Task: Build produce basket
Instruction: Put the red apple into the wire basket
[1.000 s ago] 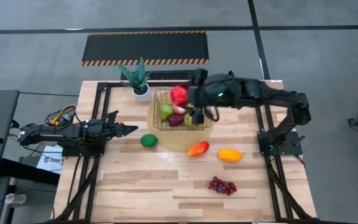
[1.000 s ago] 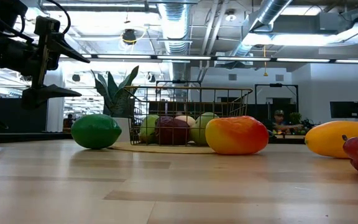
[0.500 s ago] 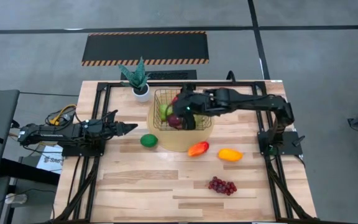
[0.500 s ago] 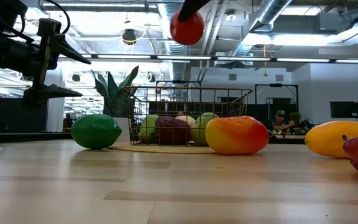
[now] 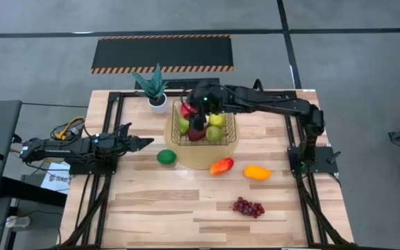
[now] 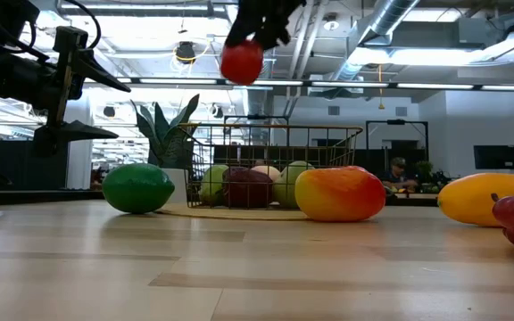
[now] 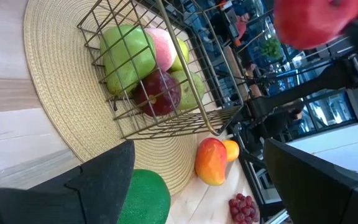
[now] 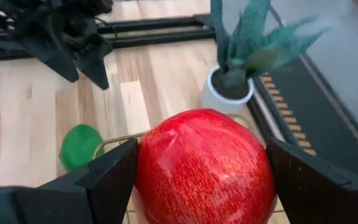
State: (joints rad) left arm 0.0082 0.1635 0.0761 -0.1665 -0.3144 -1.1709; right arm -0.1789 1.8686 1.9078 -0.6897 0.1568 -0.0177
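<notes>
The gold wire basket [image 5: 204, 125] stands on a round woven mat [image 5: 203, 158] and holds green pears, a peach, a dark red fruit and a yellow-green apple; it also shows in the low view [image 6: 275, 165]. My right gripper [image 5: 197, 105] is shut on a red apple [image 5: 185, 110] in the air above the basket's far left corner. My left gripper [image 5: 147, 144] is open and empty, left of the basket and near the green lime [image 5: 166, 157]. My right gripper pinches the red apple [image 8: 205, 167] between its two fingers [image 8: 107, 180], one on each opposite side. The fingers come from above, slanting in from the table's right side. The apple [image 6: 241, 62] hangs below them, lifted clear above the basket's rim.
An orange-red mango [image 5: 221, 166], a yellow-orange fruit [image 5: 256, 172] and purple grapes [image 5: 248, 207] lie on the table nearer than the basket. A potted spiky plant [image 5: 153, 89] stands at the basket's far left. Black frame rails run along both table sides.
My right gripper has come down with the red apple and gone toward the table's left, from over the basket's middle to over its far left corner. It stays shut on the apple. The left arm has kept still.
</notes>
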